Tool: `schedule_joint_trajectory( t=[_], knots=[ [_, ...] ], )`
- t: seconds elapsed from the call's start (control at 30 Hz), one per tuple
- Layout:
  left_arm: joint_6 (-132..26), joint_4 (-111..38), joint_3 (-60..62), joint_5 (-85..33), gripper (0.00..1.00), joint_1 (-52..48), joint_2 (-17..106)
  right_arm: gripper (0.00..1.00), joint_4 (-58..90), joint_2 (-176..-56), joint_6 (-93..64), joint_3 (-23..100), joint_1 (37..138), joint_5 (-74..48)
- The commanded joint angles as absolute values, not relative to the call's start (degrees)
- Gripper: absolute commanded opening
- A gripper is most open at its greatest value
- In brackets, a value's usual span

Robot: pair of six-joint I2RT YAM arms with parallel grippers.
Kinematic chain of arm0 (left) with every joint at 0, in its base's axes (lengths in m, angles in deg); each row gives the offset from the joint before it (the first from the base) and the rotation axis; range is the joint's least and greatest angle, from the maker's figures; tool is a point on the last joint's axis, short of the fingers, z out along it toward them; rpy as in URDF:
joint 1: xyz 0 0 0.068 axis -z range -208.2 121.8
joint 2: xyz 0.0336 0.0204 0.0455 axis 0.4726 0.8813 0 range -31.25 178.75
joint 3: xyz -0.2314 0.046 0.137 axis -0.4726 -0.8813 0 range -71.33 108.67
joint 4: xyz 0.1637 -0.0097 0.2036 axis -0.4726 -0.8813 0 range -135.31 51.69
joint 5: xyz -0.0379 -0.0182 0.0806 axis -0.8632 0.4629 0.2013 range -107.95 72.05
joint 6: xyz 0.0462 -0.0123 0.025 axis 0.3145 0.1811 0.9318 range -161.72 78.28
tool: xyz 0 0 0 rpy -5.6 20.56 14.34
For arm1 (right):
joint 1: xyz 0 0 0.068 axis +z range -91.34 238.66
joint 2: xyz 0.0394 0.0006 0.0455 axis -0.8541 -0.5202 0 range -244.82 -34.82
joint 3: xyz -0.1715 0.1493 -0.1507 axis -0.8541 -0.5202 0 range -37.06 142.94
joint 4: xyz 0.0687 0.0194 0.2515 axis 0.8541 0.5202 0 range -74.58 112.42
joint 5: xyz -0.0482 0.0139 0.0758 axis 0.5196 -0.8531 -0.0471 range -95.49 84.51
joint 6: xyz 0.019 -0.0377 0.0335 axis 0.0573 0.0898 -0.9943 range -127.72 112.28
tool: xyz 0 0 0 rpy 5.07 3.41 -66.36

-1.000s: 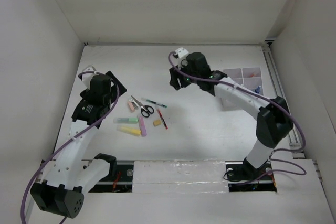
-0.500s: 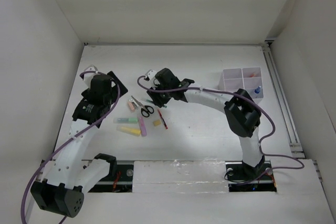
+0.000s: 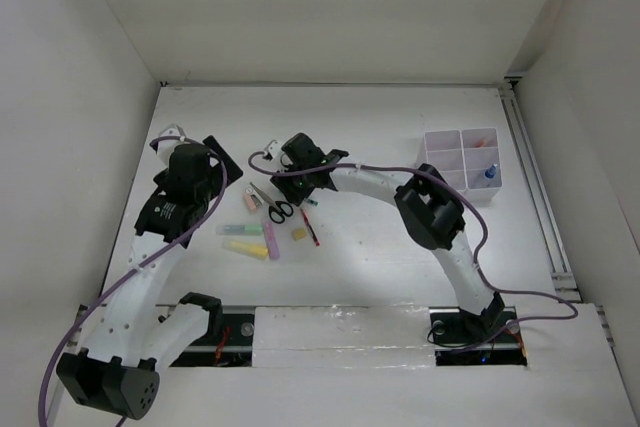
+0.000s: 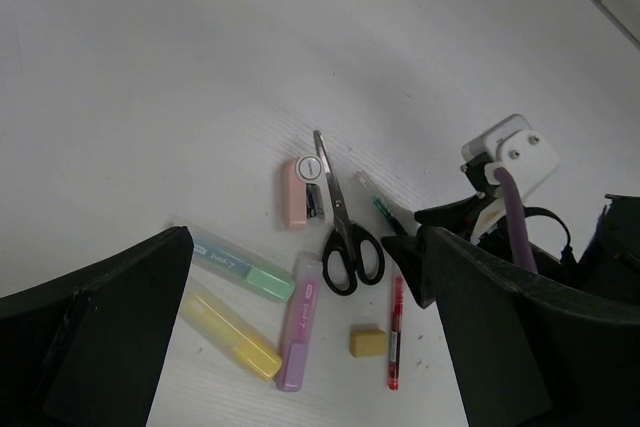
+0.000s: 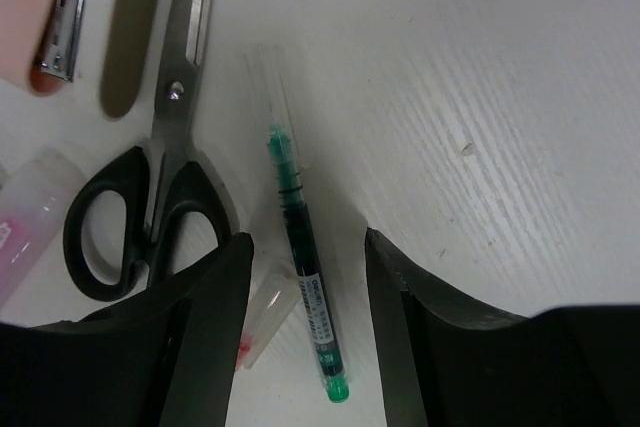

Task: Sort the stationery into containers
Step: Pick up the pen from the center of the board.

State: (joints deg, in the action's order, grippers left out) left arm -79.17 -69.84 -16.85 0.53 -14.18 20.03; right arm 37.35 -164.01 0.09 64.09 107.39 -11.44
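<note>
Pink marker (image 5: 20, 225) — just a corner, left edge

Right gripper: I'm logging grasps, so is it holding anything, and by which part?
Nothing is held. The right gripper straddles the green pen at its barrel, jaws open, with a gap showing on each side.

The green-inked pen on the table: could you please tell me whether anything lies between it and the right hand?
The clear end of the red one does, on the left finger's side. The pen lies uncovered between the open fingers of the right hand; the scissors lie close beside it.
</note>
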Motion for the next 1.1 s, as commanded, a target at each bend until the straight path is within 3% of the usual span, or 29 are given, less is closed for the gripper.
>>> schedule_joint_trajectory(
  t=[0.0, 0.2, 0.43, 0.57, 0.7, 0.83, 1.07],
  knots=[
    [-79.3, -68.0, -15.1, 1.5, 1.0, -14.3, 18.9, 0.55, 38.4, -164.8, 1.1, 69.1, 107.4, -11.2],
    [-78.8, -68.0, -15.1, 0.9, 1.0, -14.3, 18.9, 0.55, 42.1, -167.7, 1.6, 71.1, 108.0, -9.3],
    [-78.8, -68.0, -15.1, 0.3, 1.0, -14.3, 18.9, 0.34, 45.9, -170.0, 2.1, 72.3, 108.0, -8.2],
    [-78.8, -68.0, -15.1, 0.3, 1.0, -14.3, 18.9, 0.13, 46.5, -171.4, 2.6, 73.6, 108.0, -8.9],
    [-78.3, -67.5, -15.1, -0.2, 1.0, -14.3, 18.9, 0.0, 46.0, -172.5, 2.6, 77.3, 107.4, -8.3],
    [-78.3, -67.5, -15.1, -0.2, 1.0, -14.3, 19.5, 0.0, 42.9, -170.8, -2.1, 78.6, 103.8, -8.9],
    [-77.8, -67.5, -15.6, -0.8, 1.0, -14.3, 19.5, 0.0, 19.0, -150.1, -13.8, 58.1, 93.0, -17.3]
  ],
)
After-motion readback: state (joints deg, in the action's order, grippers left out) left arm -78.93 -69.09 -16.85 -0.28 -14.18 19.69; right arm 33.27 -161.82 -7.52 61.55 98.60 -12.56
